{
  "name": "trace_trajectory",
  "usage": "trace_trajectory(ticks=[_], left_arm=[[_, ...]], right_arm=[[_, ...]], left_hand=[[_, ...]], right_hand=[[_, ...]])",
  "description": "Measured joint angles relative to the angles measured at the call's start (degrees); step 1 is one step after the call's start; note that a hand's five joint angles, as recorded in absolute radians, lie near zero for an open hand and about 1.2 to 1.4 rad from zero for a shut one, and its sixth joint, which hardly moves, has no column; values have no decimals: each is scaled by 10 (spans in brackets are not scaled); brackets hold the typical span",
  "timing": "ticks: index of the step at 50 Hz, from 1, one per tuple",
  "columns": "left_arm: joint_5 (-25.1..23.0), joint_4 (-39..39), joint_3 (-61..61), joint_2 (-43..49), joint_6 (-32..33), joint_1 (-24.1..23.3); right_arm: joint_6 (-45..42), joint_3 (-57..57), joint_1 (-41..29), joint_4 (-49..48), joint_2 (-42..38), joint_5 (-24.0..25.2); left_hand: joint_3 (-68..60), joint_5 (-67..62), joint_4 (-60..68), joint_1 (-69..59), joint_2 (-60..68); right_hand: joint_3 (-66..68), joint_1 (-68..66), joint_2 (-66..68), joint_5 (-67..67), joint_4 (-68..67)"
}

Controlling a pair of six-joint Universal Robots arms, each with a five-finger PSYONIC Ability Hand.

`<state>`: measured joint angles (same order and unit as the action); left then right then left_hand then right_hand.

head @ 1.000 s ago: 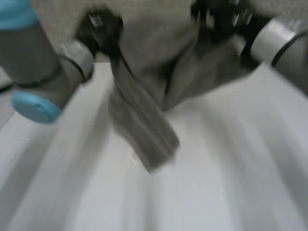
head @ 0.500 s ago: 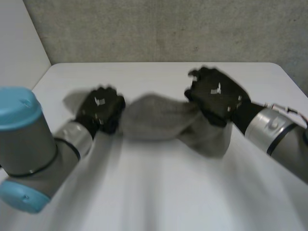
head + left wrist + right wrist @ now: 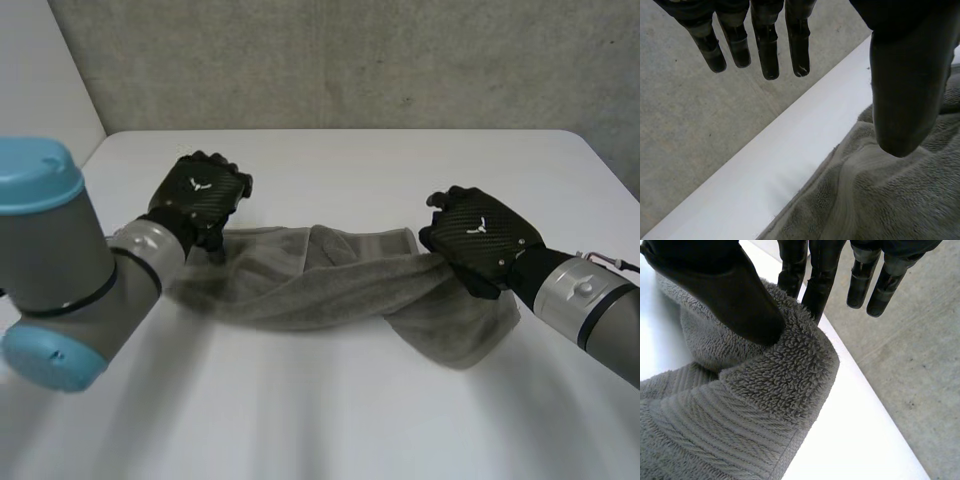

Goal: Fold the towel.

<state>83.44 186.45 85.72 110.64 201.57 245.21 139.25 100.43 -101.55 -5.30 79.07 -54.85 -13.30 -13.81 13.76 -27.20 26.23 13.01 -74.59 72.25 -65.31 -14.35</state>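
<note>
A grey towel (image 3: 320,280) lies bunched in a long twisted strip across the white table (image 3: 340,410). My left hand (image 3: 200,195) hovers at the towel's left end. In the left wrist view its fingers (image 3: 767,47) are straight and spread from the thumb, with the towel (image 3: 890,200) lying loose under the thumb and nothing between them. My right hand (image 3: 480,235) is at the towel's right end. In the right wrist view its thumb (image 3: 725,285) and fingers pinch a raised fold of towel (image 3: 765,385).
The table's far edge (image 3: 765,170) runs just beyond the towel's left end, with grey concrete floor (image 3: 690,125) past it. A grey wall (image 3: 350,60) stands behind the table. Bare tabletop stretches in front of the towel.
The towel, held up high a second ago, has come down onto the table and stretched out sideways. My left hand has let go of it and its fingers have straightened.
</note>
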Motion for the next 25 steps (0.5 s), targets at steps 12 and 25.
trace_trajectory(ticks=[12,25], left_arm=[[-104,-113,-176,176,3,-1],[-147,-171,-253,263,67,-1]], right_arm=[[0,21,0,-1,-8,5],[0,22,-3,-1,-21,3]], left_hand=[[0,0,0,0,0],[0,-2,0,0,0]], right_hand=[[0,0,0,0,0],[0,0,0,0,0]])
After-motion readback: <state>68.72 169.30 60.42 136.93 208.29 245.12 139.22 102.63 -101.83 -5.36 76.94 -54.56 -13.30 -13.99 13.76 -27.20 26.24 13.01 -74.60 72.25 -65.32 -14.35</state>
